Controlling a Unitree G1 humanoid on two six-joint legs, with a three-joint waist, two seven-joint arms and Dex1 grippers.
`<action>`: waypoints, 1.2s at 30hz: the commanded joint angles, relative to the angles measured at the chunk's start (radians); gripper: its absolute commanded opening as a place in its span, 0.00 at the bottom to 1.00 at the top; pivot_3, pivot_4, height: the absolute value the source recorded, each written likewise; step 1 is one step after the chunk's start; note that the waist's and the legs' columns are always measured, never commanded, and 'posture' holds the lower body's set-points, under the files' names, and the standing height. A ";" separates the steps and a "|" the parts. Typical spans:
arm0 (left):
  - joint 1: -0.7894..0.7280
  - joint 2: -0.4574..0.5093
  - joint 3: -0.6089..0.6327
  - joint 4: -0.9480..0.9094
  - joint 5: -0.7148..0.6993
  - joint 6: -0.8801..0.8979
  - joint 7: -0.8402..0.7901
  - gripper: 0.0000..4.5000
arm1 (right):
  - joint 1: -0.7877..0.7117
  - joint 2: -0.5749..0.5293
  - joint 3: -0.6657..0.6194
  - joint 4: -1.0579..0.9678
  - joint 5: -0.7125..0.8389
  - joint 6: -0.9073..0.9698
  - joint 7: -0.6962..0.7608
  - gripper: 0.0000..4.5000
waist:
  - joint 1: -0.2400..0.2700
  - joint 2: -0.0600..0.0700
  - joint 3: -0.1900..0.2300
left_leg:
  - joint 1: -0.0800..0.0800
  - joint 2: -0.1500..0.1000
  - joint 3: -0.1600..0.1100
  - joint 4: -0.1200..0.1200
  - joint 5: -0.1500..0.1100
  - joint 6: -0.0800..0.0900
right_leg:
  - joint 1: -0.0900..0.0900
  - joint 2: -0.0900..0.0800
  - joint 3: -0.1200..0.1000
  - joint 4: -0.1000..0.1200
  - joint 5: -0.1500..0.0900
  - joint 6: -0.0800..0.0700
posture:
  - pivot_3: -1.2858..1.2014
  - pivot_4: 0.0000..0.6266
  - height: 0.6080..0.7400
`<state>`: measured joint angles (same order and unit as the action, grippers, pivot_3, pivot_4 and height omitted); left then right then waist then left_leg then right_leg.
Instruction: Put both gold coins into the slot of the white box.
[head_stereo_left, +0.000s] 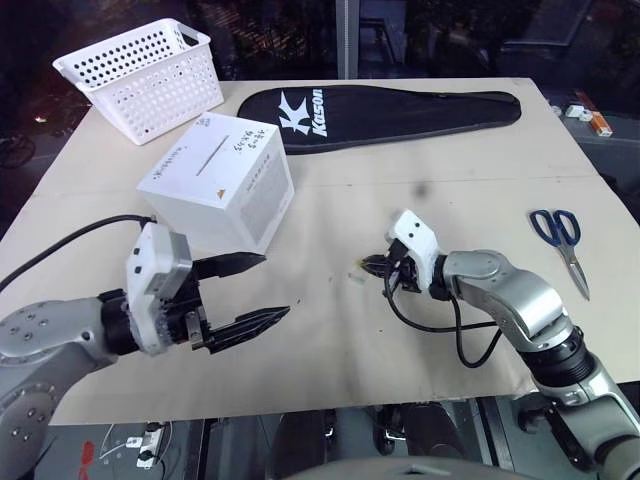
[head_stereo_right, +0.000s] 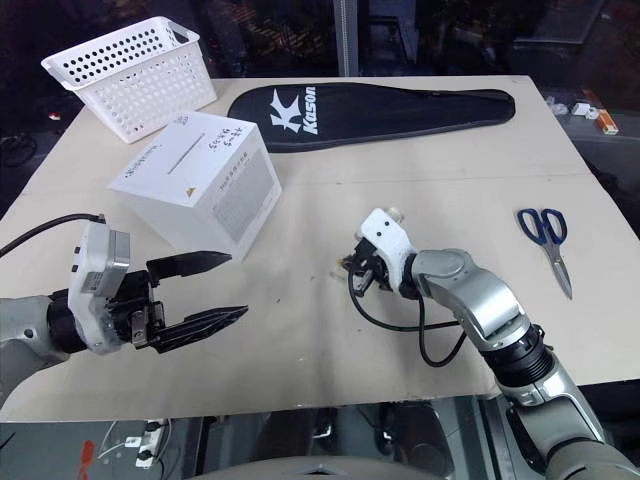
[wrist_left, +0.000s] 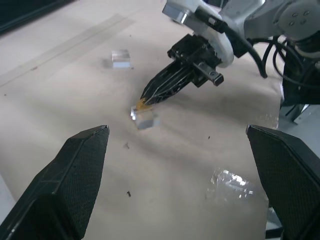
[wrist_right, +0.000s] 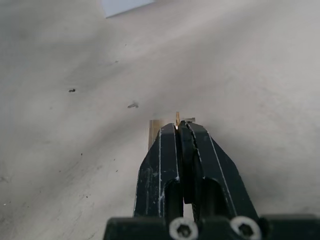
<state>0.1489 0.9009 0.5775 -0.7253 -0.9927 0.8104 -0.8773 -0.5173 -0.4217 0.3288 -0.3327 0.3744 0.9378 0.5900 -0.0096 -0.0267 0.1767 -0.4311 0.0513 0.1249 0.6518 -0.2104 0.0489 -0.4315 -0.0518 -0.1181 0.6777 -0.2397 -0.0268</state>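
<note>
The white box (head_stereo_left: 220, 185) stands tilted at the table's left, its thin dark slot (head_stereo_left: 210, 158) on the top face. My right gripper (head_stereo_left: 372, 268) rests low on the table's middle, shut on a gold coin (wrist_left: 143, 104). The coin's thin gold edge shows at the fingertips (wrist_right: 181, 131), above a glassy squarish piece (wrist_left: 146, 120) on the table. A second glassy squarish piece (wrist_left: 121, 58) lies on the table a little beyond. My left gripper (head_stereo_left: 272, 285) hovers open and empty in front of the box, pointing toward the right gripper.
A white perforated basket (head_stereo_left: 140, 75) sits at the back left, with a black racket cover (head_stereo_left: 380, 108) across the back. Blue-handled scissors (head_stereo_left: 562, 240) lie at the right. A clear scrap (wrist_left: 230, 181) lies near the coin. The table's front edge runs just below both arms.
</note>
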 joint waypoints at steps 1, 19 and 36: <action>-0.047 -0.002 -0.012 0.020 -0.094 0.032 0.067 1.00 | -0.038 0.027 -0.126 -0.043 0.101 0.027 0.030 0.01 | 0.001 0.000 0.000 | 0.000 0.000 0.000 0.000 0.000 0.000 | 0.000 0.000 0.000 0.000 0.000 0.000 | 0.52 0.24 0.99; -0.368 -0.076 -0.225 0.155 -0.376 0.086 0.308 0.49 | -0.182 0.073 -0.383 -0.150 0.631 0.203 0.048 0.00 | -0.001 0.000 0.001 | 0.000 0.000 -0.001 0.000 0.003 0.004 | 0.001 0.001 0.000 0.000 0.000 0.000 | 0.52 0.24 0.99; -0.397 -0.087 -0.239 0.142 -0.394 0.072 0.342 0.36 | -0.226 0.083 -0.311 -0.113 0.642 0.157 0.053 0.00 | -0.001 0.000 0.001 | 0.000 0.000 -0.001 0.000 0.003 0.004 | 0.001 0.001 0.000 0.000 0.000 0.000 | 0.52 0.24 0.99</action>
<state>-0.2338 0.8130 0.3224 -0.5588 -1.3648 0.9044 -0.5382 -0.7190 -0.3397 0.0162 -0.4302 1.0001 1.1203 0.6277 -0.0105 -0.0263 0.1774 -0.4313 0.0512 0.1241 0.6514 -0.2076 0.0527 -0.4308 -0.0507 -0.1180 0.6777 -0.2395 -0.0266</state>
